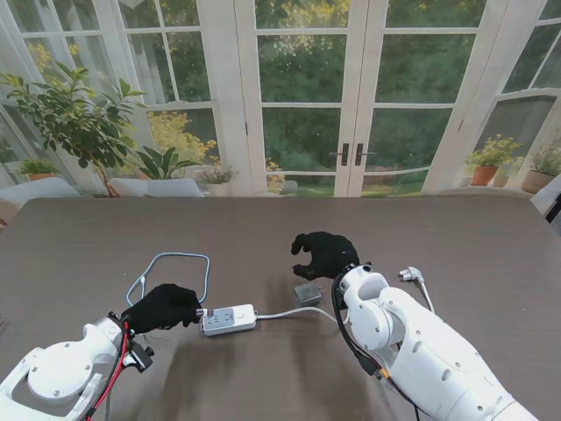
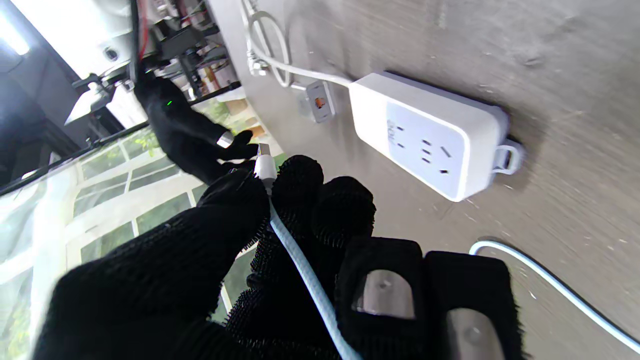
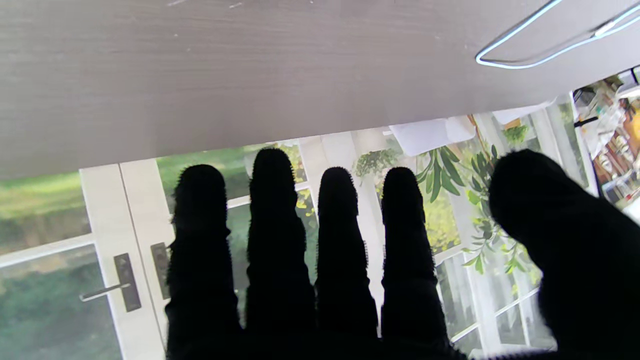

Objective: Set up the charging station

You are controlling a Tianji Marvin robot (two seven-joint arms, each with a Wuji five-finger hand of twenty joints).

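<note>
The power strip (image 1: 228, 319) lies on the table (image 1: 456, 237) just right of our left hand (image 1: 162, 307), long axis running left to right, its lead trailing off past the small adapter (image 1: 308, 293). Our left hand is pinched on the plug end of the pale blue cable (image 2: 300, 260), tip pointing toward the strip's near end, so this hand is the nearer one. Our right hand (image 1: 324, 254) hovers beyond the adapter, fingers (image 3: 270, 210) spread, holding nothing.
</note>
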